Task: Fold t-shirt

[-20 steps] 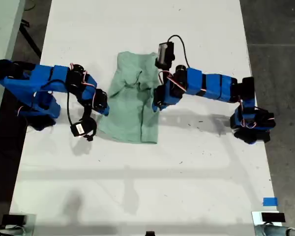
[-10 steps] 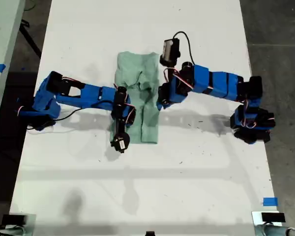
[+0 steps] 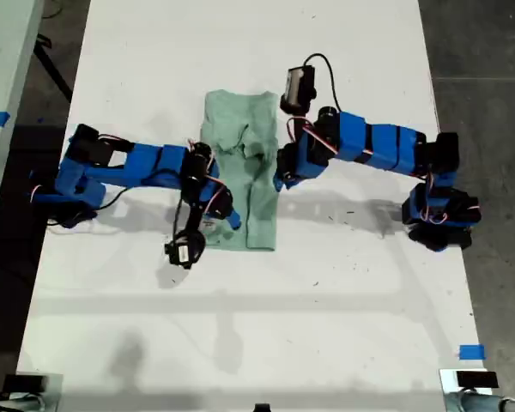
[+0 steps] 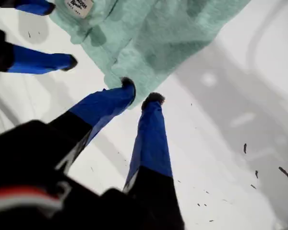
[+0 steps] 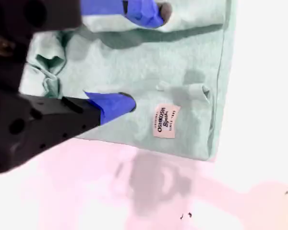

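Observation:
The pale mint-green t-shirt [image 3: 249, 202] lies mid-table as a narrow strip, bunched near its upper middle. My first gripper [image 3: 232, 221] belongs to the arm at the exterior view's left and rests at the shirt's lower left part. In the second wrist view this gripper [image 4: 140, 91] is wide open over the t-shirt [image 4: 182, 33], near a sewn label. My second gripper [image 3: 277, 182] reaches in from the exterior view's right to the shirt's right edge. It [image 5: 146, 56] is slightly open, with a corner of the t-shirt [image 5: 182, 57] at its tips.
The white table [image 3: 240, 343] runs the length of the exterior view, with dark floor on both sides. A blue tape mark [image 3: 470, 352] sits near the exterior view's lower right. Another table edge [image 3: 4, 51] shows at the exterior view's left.
The first arm swept from the shirt's left edge rightward, carrying that side over, so the shirt is narrower now. Its wrist then swung back a little. The second arm barely moved.

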You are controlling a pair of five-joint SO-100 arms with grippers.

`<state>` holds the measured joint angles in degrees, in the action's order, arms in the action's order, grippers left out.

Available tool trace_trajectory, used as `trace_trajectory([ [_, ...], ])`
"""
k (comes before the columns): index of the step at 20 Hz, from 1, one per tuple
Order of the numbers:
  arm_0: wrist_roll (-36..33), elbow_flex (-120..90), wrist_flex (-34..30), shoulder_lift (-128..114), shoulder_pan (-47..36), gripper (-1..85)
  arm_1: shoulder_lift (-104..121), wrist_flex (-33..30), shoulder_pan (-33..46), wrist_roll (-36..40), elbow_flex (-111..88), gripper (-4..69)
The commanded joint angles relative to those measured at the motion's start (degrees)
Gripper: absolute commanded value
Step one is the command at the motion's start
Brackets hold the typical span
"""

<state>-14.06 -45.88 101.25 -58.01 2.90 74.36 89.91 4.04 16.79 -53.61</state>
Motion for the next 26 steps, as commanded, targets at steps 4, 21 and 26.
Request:
trace_trajectory([
  [4, 2.7, -8.8, 10.0, -27.5, 3.3, 29.8, 7.7, 1.8, -2.8, 0.1, -1.0, 18.4],
  [21, 10.7, -50.5, -24.2, -34.5, 4.0, 30.1, -10.7, -9.2, -13.2, -10.0, 0.9, 27.3],
  [26, 10.5, -52.0, -28.8, -29.1, 2.5, 29.7, -15.5, -12.8, -12.5, -9.8, 1.1, 26.3],
])
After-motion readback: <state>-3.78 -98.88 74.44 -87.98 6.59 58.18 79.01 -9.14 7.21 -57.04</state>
